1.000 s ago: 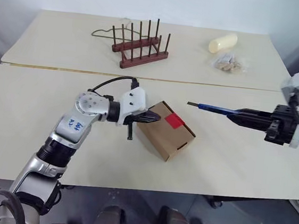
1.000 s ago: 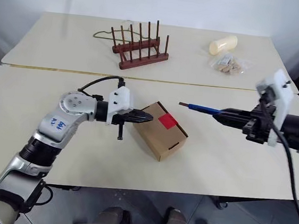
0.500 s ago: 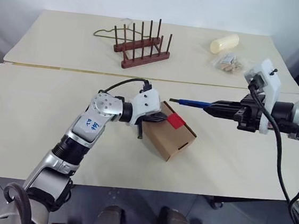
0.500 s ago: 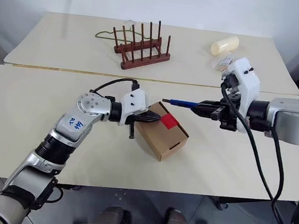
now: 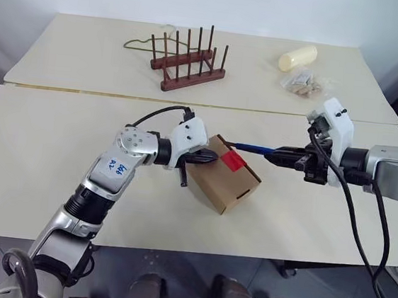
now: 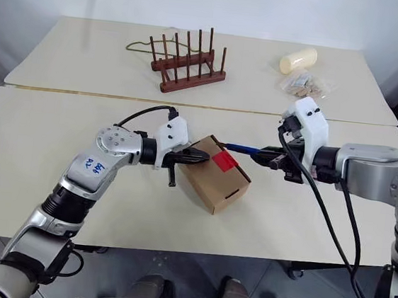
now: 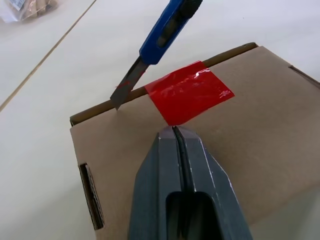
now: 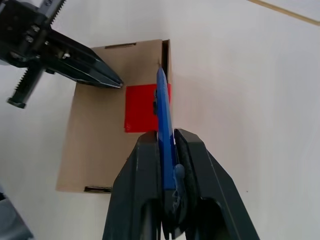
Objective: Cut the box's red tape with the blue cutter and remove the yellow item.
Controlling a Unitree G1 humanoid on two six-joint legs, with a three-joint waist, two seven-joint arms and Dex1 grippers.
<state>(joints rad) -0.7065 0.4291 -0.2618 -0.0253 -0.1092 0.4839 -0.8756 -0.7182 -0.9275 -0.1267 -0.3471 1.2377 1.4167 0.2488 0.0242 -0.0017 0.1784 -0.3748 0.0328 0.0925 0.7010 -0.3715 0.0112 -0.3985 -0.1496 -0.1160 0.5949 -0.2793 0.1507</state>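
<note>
On the cream table [image 5: 32, 174], the closed left gripper [image 7: 175, 131] pins the box [image 7: 260, 150] while the right gripper [image 8: 167, 145], clamping the blue cutter [image 7: 165, 30], should draw its blade steadily along the lid seam through the red tape [image 7: 190, 92].

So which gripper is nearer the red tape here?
Left. The left gripper presses shut on the box lid right beside the red tape; the right gripper holds the blue cutter farther off.

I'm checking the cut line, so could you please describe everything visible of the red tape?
The red tape is a glossy, slightly wrinkled square patch, stuck flat on the brown box's lid and reaching over its edge seam. It looks uncut. The blue cutter's blade tip sits at that seam just beside it, and the left pincer, shut, presses the lid at the tape's near corner.
</note>
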